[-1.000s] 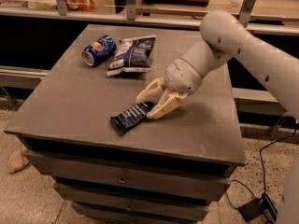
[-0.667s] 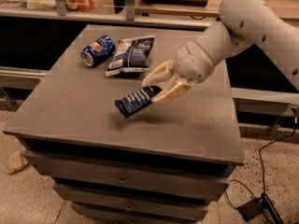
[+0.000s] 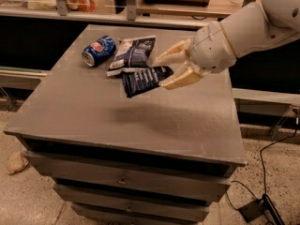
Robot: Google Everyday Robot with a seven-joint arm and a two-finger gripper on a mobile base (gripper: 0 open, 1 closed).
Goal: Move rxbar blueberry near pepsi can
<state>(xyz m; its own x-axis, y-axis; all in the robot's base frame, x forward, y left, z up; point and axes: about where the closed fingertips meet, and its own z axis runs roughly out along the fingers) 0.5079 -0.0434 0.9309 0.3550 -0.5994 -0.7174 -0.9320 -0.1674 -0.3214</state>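
Note:
My gripper [image 3: 165, 71] is shut on the right end of the rxbar blueberry [image 3: 144, 80], a dark navy wrapper with white text. It holds the bar in the air above the grey table [image 3: 117, 121], and the bar's shadow lies on the tabletop below. The pepsi can [image 3: 98, 50] lies on its side at the far left of the table, its silver end facing front left. The bar hangs just in front of a blue-and-white chip bag [image 3: 132, 53] that lies right of the can.
My white arm [image 3: 253, 27] reaches in from the upper right. The table has drawers [image 3: 124, 178] below its front edge. A counter with shelves [image 3: 140, 6] stands behind. A cable and power box [image 3: 262, 209] lie on the floor at the right.
My gripper has lifted the rxbar blueberry off the table and carried it up and toward the far side, closer to the chip bag and the pepsi can.

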